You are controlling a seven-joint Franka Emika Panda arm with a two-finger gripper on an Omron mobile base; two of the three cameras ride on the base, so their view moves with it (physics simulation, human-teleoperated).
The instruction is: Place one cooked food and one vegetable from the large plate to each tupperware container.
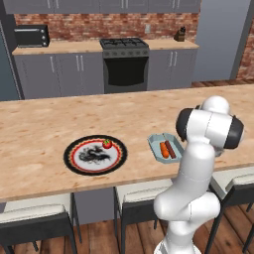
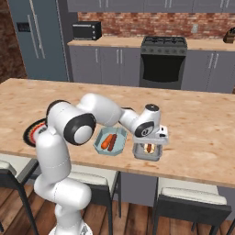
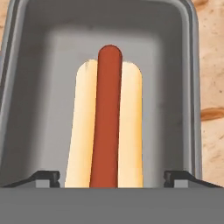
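Observation:
The large plate [image 1: 82, 146] lies on the wooden counter with a small red tomato [image 1: 106, 144] on its far rim; its edge [image 2: 32, 133] shows behind my arm. One tupperware container [image 1: 155, 144] [image 2: 98, 146] holds an orange carrot [image 2: 107, 142] and a brown sausage [image 2: 112, 137]. To its right, a second tupperware container [image 2: 139, 155] [image 3: 26, 87] holds a hot dog [image 3: 108, 122] [image 2: 148, 148] lying flat in its bun. My gripper [image 2: 148, 143] [image 3: 111, 177] hangs low over it, open, one fingertip on each side of the bun and apart from it.
The counter's near edge [image 2: 137, 170] runs just in front of both containers, with stools [image 2: 190, 206] tucked under it. Behind the counter are a stove [image 1: 125, 62], grey cabinets, a microwave [image 1: 31, 35] and a fridge [image 2: 39, 39].

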